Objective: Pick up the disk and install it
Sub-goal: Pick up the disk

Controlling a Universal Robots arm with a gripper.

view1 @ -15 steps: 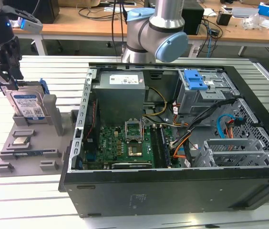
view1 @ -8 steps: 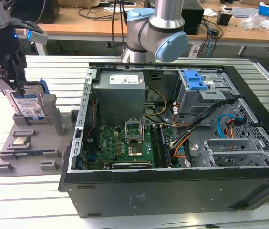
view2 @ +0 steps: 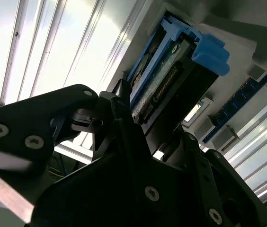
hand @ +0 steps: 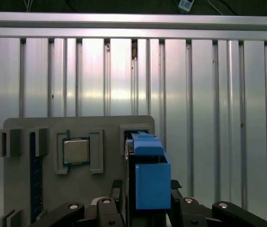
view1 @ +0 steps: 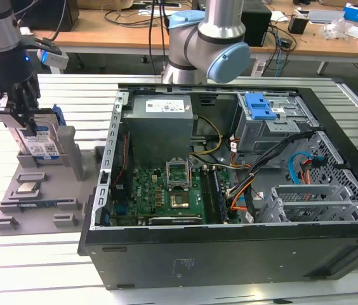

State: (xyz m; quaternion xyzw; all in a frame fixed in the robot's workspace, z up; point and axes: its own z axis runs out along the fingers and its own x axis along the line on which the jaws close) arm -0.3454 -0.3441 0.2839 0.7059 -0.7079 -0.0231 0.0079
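Slatted aluminium table (view1: pixel 33 273) is carrying the whole setup, with cluttered wooden desks (view1: pixel 103 37) running behind it. At the exterior view's left, the gripper (view1: pixel 26 124) is reaching down over a grey parts holder (view1: pixel 46 213). Its black fingers (hand: pixel 117 189) are open around the two broad faces of the disk (hand: pixel 150 182), not yet closed on it near its upper end. In the second wrist view, one finger is lying along the disk's side, next to the connector row.

The disk is standing upright on its edge in a slot at the holder's far end, its blue carrier frame pointing up and its label facing the exterior camera. Just beside that slot, a small square processor chip (hand: pixel 76 151) is lying flat in its own recess of the holder.

Well apart, toward the exterior view's right, an open computer case (view1: pixel 230 264) is lying on its side. It is showing a green motherboard (view1: pixel 160 187) and, at a far corner, a grey drive cage (view1: pixel 274 124) with a blue latch (view1: pixel 259 107). The arm's base (view1: pixel 207 38) is rising behind the case.
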